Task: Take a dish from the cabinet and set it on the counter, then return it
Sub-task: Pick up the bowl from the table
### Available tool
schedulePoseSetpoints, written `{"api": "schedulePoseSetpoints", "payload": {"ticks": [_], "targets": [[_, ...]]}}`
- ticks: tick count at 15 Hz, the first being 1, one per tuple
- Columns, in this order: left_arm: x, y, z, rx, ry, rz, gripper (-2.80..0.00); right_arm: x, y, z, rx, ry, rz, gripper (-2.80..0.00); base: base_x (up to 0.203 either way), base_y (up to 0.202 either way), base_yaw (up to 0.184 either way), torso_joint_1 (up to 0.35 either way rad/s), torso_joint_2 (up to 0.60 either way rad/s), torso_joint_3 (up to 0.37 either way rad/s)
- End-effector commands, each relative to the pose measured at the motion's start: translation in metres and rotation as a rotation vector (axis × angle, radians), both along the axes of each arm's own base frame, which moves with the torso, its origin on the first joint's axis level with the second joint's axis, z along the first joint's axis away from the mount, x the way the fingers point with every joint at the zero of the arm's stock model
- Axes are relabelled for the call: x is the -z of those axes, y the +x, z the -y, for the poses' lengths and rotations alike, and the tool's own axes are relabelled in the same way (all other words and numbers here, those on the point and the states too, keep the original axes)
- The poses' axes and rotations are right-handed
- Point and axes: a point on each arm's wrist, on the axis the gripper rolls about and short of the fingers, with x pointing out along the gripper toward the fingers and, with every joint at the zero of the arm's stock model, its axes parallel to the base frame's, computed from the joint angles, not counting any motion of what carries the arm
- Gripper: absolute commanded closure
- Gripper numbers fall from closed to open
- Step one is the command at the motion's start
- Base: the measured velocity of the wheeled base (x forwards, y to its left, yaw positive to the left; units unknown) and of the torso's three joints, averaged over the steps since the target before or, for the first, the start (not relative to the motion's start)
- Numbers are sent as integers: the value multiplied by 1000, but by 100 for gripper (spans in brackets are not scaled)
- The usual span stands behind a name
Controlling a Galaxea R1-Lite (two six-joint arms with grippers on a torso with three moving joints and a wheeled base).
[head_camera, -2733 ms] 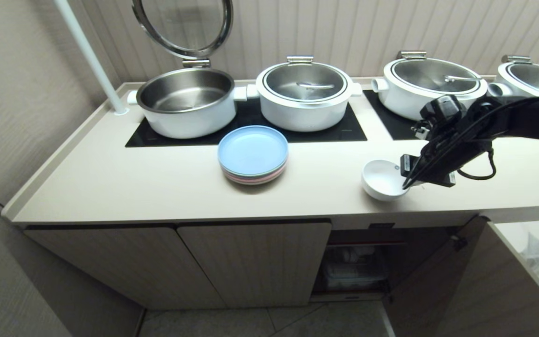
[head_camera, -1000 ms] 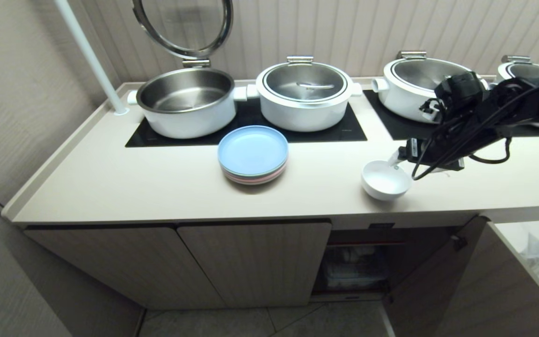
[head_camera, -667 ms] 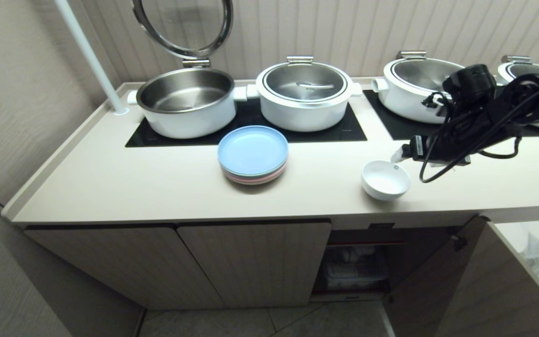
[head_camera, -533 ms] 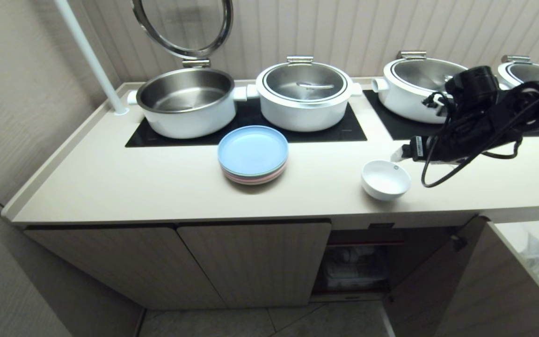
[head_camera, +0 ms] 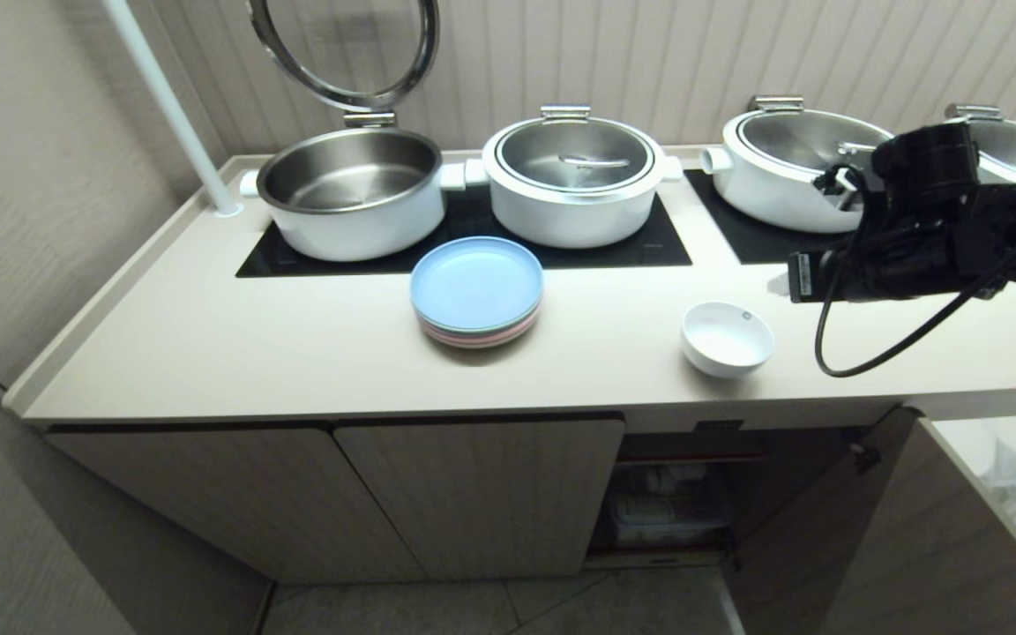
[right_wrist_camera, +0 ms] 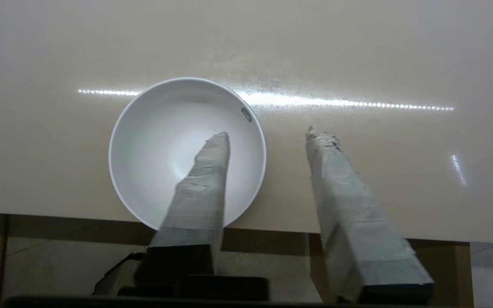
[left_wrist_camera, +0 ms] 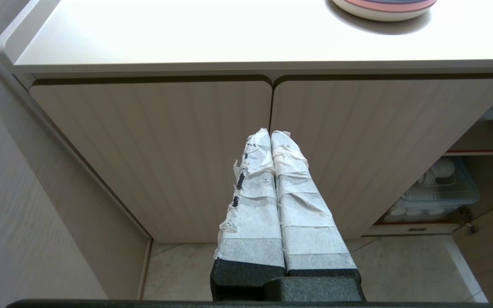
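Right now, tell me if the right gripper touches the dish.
Apart: head view shows bare counter between the right gripper and the dish.

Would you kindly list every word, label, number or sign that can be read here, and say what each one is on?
No text can be read in any view.
Small grey mark inside the dish, near its rim: too small to read.
Small dark label on the cabinet, just under the counter edge: too small to read.
Small plate at the cabinet's base, in the left wrist view: blurred, unreadable.
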Motion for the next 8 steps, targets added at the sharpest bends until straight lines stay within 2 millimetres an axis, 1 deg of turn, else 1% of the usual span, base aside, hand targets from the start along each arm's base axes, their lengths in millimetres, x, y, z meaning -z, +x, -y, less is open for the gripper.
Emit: {"api": "schedulePoseSetpoints", "payload": {"ticks": [1, 4, 6, 8], "targets": [[0, 0, 0, 0, 0, 0, 0, -12, -12, 1, 1, 3, 31, 0, 0, 0, 0, 0, 0, 0], [0, 0, 0, 1, 0, 0, 0, -31, -35, 3, 2, 7, 84, 0, 0, 0, 0, 0, 0, 0], [0, 0, 0, 1, 0, 0, 0, -45, -60, 4, -1, 10, 136, 0, 0, 0, 0, 0, 0, 0], [0, 0, 0, 0, 0, 0, 0, -53, -86, 7, 23, 4, 194, 0, 0, 0, 0, 0, 0, 0]]}}
